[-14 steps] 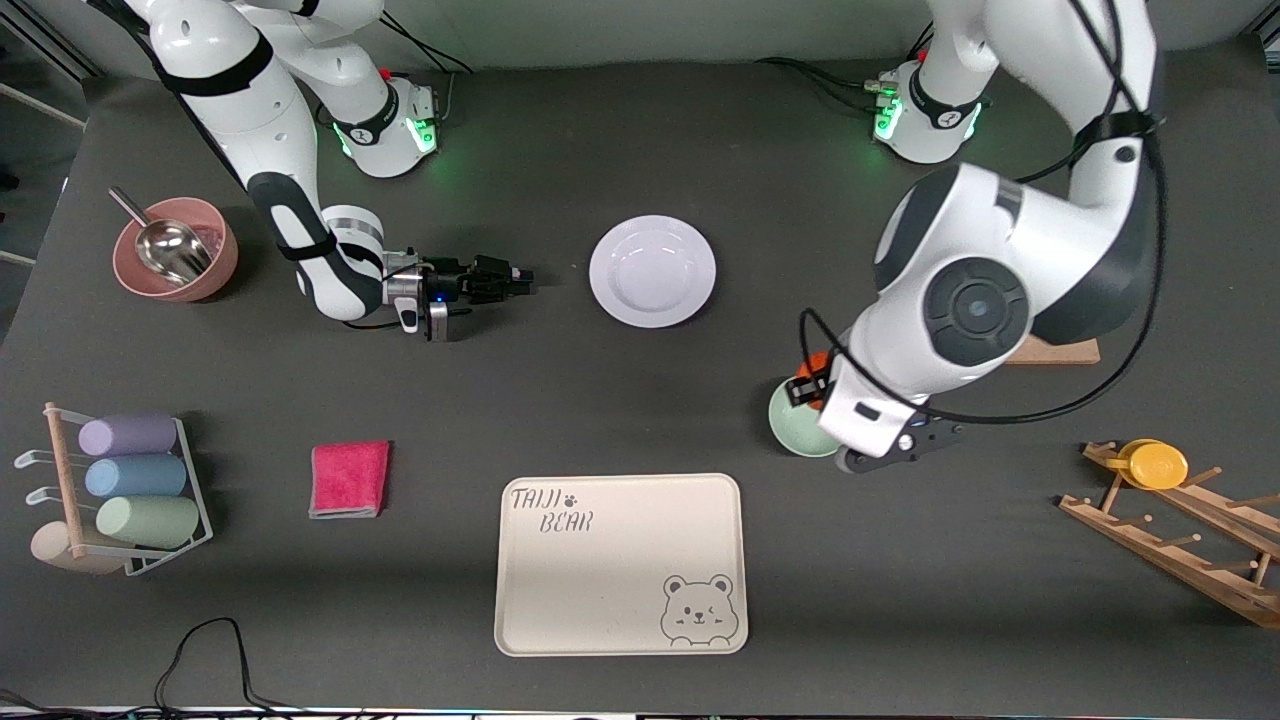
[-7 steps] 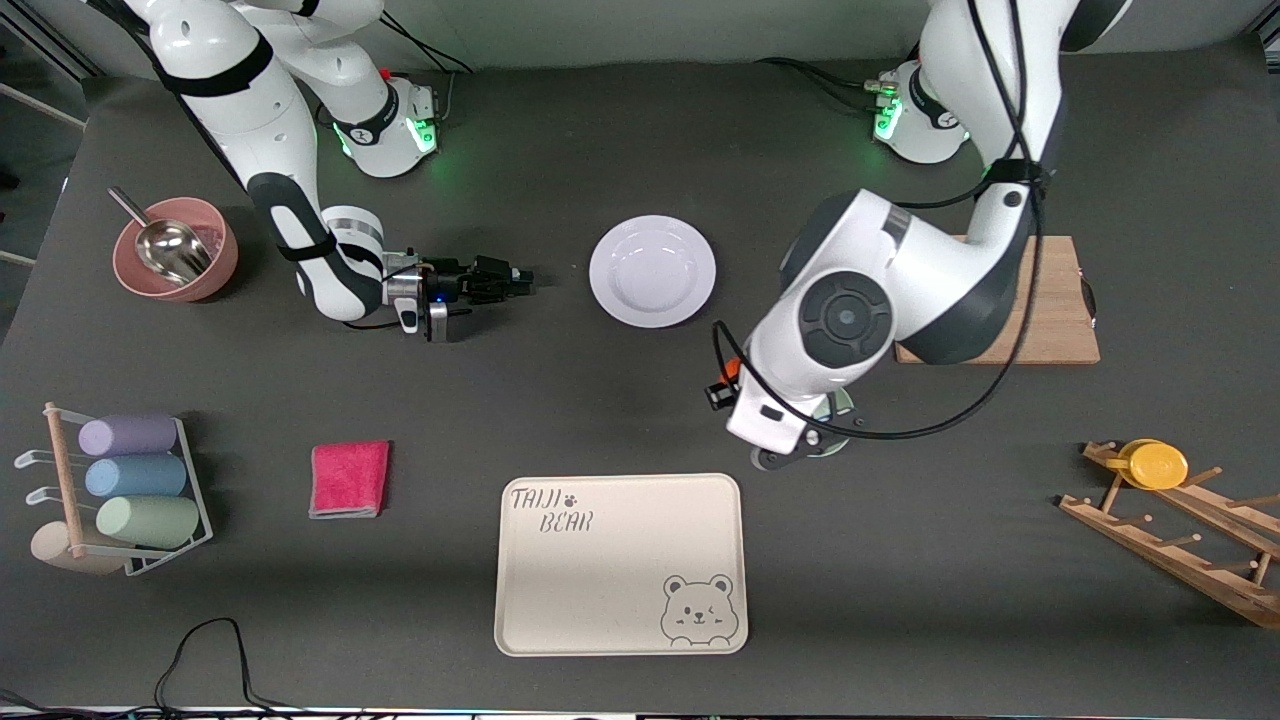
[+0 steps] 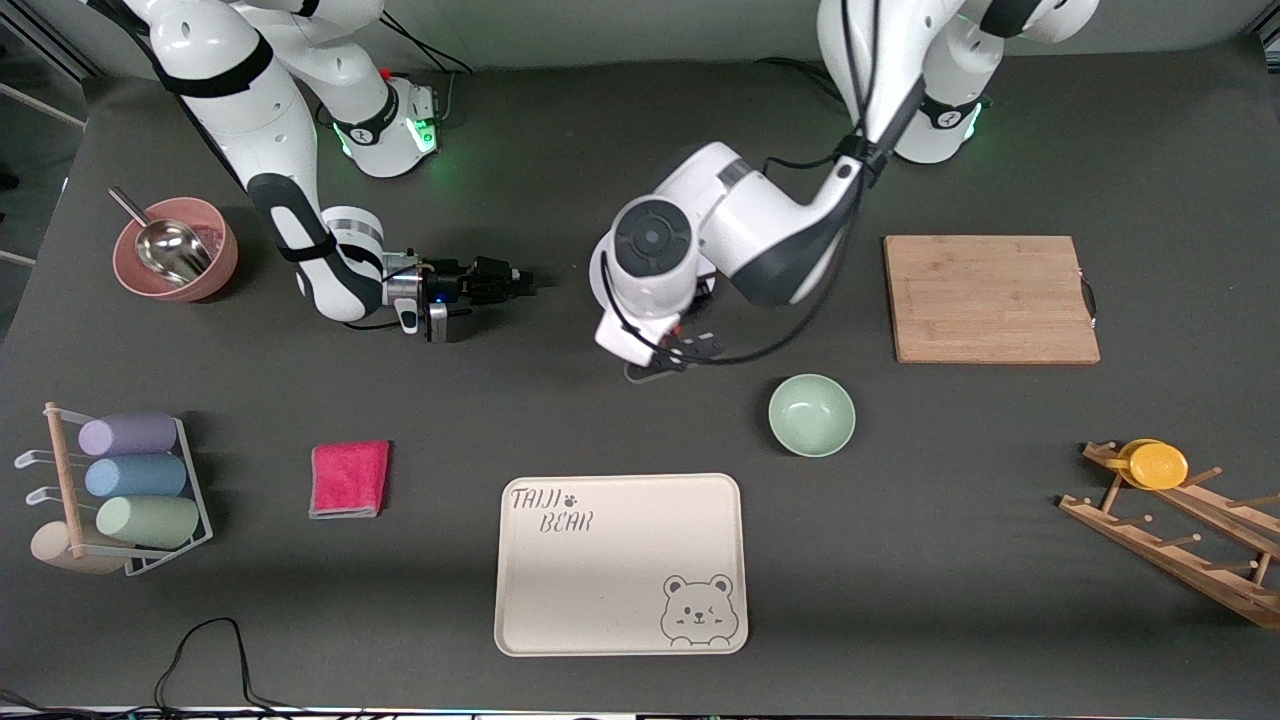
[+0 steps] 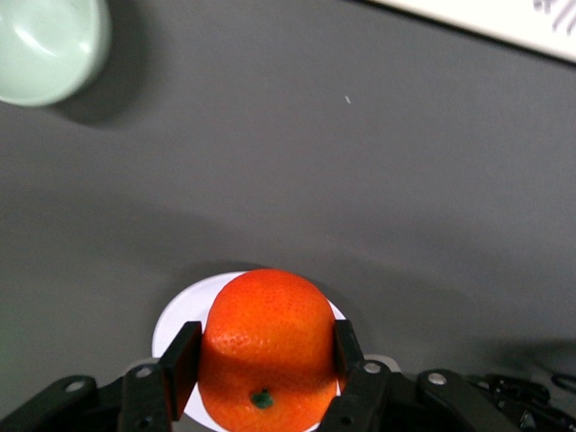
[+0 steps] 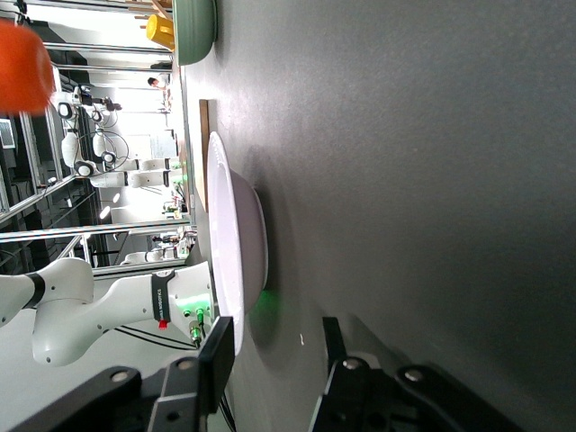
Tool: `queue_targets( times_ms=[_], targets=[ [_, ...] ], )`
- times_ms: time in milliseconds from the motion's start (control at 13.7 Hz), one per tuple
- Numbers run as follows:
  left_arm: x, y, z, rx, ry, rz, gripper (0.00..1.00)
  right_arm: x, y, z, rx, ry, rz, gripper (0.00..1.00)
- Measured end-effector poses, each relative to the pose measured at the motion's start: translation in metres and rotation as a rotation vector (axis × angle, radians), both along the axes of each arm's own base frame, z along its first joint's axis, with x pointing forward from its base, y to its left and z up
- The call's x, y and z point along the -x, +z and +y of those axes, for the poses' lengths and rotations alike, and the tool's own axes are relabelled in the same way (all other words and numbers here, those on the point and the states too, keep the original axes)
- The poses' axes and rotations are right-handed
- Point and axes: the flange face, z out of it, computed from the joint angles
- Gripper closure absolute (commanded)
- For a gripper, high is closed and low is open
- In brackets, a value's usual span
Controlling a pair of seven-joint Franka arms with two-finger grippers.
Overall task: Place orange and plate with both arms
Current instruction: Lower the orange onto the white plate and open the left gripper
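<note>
Over the plate: the left gripper [image 4: 263, 382] now hangs above the plate [image 3: 600, 262]; half a second ago it was over the mint-green bowl [image 3: 811, 415], so the left arm has swept away from the bowl to the plate.
Orange: the orange [image 4: 265, 349] is clamped between the two jaws of the left gripper, directly above the plate's white centre in the left wrist view; it is not yet resting on the plate.
Bowl: it stands uncovered again, nearer to the front camera than the plate and toward the left arm's end of the tabletop.
Right gripper: the right gripper [image 3: 500, 279] waits low beside the plate, toward the right arm's end, unchanged over the last second; its jaws stand apart and hold nothing, with the plate's rim in line before them.
Meaning: the carry looks nearly done, I judge; next is to lower and release the orange, and after this the right arm can take the plate.
Risk: the round fruit may roll on the shallow plate if it is dropped from height.
</note>
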Motion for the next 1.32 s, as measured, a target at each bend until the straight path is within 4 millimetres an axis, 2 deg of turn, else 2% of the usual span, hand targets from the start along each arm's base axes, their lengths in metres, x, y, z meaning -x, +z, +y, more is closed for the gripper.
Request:
queue_targets(
  times_ms=[220,439,659,805,1024,1098,1171,1317],
  targets=[
    [0.046,-0.031,-0.001,0.01,-0.034,-0.031,1.0,0.0,0.0,0.0,0.0,0.0,0.0,0.53],
    [0.089,-0.077,0.003,0.003,-0.066,-0.038,1.0,0.0,0.0,0.0,0.0,0.0,0.0,0.53],
    [0.123,-0.119,0.005,0.009,-0.061,-0.056,1.0,0.0,-0.001,0.0,0.0,0.0,0.0,0.53],
    [0.142,-0.134,0.004,0.002,-0.046,-0.057,1.0,0.0,-0.001,0.0,0.0,0.0,0.0,0.53],
    [0.16,-0.143,-0.004,-0.008,-0.039,-0.053,1.0,0.0,-0.001,0.0,0.0,0.0,0.0,0.53],
    [0.163,-0.144,-0.005,-0.01,-0.038,-0.052,0.26,0.0,-0.001,0.0,0.0,0.0,0.0,0.53],
    [0.164,-0.145,-0.006,-0.012,-0.037,-0.051,0.0,0.0,-0.001,0.0,0.0,0.0,0.0,0.53],
    [0.163,-0.145,-0.005,-0.013,-0.034,-0.051,0.0,0.0,-0.001,0.0,0.0,0.0,0.0,0.53]
  ],
)
